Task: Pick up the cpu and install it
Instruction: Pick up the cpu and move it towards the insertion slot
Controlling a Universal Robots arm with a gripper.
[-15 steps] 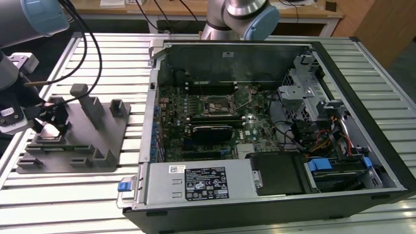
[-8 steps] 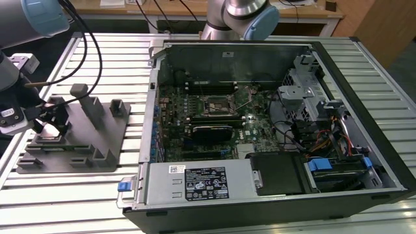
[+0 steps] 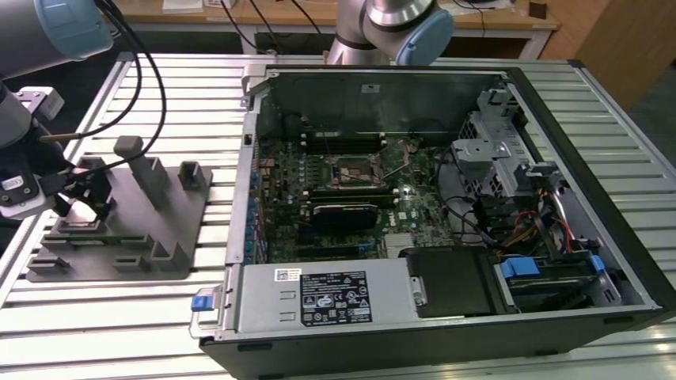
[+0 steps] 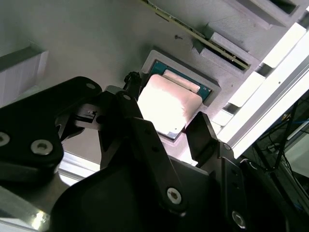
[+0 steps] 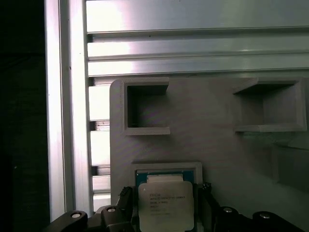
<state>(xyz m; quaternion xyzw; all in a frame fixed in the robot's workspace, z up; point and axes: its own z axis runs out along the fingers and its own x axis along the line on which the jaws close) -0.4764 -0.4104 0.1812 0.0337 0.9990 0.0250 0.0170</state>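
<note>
The cpu (image 5: 165, 207), a small square chip with a silvery top and green rim, lies in a shallow pocket of the grey fixture tray (image 3: 158, 233) at the exterior view's left. My gripper (image 3: 79, 207) is down on that tray. In both wrist views its two black fingers stand against opposite edges of the cpu (image 4: 166, 104), but the gripper (image 4: 166, 107) is still part open around it. The chip is still level with the pocket. The gripper (image 5: 165, 212) hides the chip's near edge. The motherboard's open socket (image 3: 354, 170) sits in the middle of the computer case (image 3: 444, 332).
The tray (image 5: 207, 111) carries upright posts (image 3: 135, 162) and square recesses (image 5: 145, 111) near the gripper. It rests on a slatted aluminium table (image 3: 127, 317). Another arm's base (image 3: 391, 28) stands behind the case. Black cables (image 3: 148, 71) hang above the tray.
</note>
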